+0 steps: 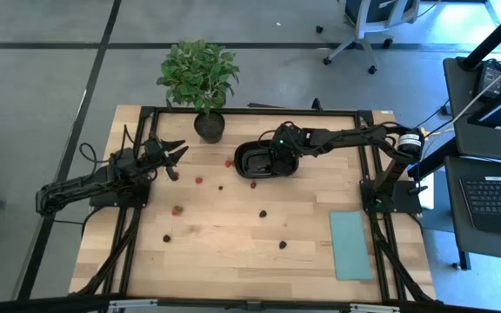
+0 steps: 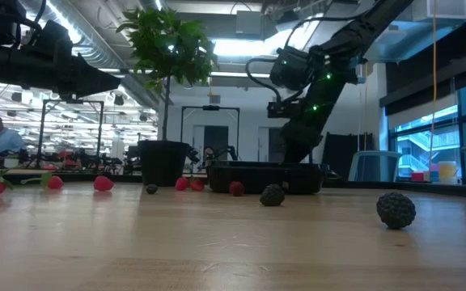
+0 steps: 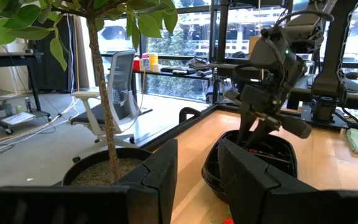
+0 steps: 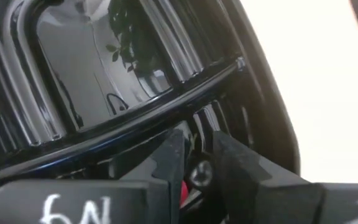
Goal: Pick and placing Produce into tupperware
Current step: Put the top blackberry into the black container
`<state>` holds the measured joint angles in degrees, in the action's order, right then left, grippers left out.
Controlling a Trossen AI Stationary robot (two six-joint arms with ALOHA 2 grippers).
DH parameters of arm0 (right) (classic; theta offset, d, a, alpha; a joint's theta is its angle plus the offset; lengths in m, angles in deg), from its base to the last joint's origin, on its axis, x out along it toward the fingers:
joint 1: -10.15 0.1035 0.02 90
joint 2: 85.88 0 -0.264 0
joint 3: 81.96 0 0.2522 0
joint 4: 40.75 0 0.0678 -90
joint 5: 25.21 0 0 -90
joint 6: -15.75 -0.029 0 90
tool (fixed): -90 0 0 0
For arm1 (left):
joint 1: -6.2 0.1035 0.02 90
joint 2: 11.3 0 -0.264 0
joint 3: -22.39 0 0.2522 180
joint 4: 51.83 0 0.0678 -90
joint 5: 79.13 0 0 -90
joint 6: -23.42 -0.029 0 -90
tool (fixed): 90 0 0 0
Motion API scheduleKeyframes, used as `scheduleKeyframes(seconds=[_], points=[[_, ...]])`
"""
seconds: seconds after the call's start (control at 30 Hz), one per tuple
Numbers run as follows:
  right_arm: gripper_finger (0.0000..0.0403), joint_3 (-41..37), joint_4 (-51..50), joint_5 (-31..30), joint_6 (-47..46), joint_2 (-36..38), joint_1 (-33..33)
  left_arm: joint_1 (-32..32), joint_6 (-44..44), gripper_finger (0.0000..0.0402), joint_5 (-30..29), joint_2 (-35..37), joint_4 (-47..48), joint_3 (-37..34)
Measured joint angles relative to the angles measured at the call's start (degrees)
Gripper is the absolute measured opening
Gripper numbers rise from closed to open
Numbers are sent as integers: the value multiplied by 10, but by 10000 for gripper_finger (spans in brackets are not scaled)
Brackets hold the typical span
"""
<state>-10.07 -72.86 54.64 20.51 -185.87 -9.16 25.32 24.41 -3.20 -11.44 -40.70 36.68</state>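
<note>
Tupperware (image 1: 249, 158) is lying near the worktop's (image 1: 233, 252) far edge beside the plant pot (image 1: 209, 127), long axis running left-right. Right gripper (image 1: 277, 162) is hanging inside it, fingers slightly apart, something red showing between them. Left gripper (image 1: 177, 158) is hovering apart, empty. Produce (image 1: 199, 181) is lying scattered.

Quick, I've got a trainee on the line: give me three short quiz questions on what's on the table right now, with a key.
1. True or false: the right claw is over the black tray.
2. Which stands nearest the potted plant? A) teal rectangle B) black tray C) table's near edge
3. Fill in: the left claw holds ____.

Key: 1 true; 2 B; 3 nothing, it hangs empty above the table, with berries loose on the wood below.
</note>
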Motion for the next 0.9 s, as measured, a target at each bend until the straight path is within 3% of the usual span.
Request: scheduleKeyframes(seconds=[0.23,0.37,0.6,0.9], points=[[91,36,-62,-9,-15,27,27,0,0,110,0,0,0,0],[91,37,-63,-1,-10,48,71,0,0,110,0,0,0,0],[91,37,-46,74,7,57,165,0,0,110,0,0,0,0],[91,36,-2,74,15,57,264,0,0,110,0,0,0,0]])
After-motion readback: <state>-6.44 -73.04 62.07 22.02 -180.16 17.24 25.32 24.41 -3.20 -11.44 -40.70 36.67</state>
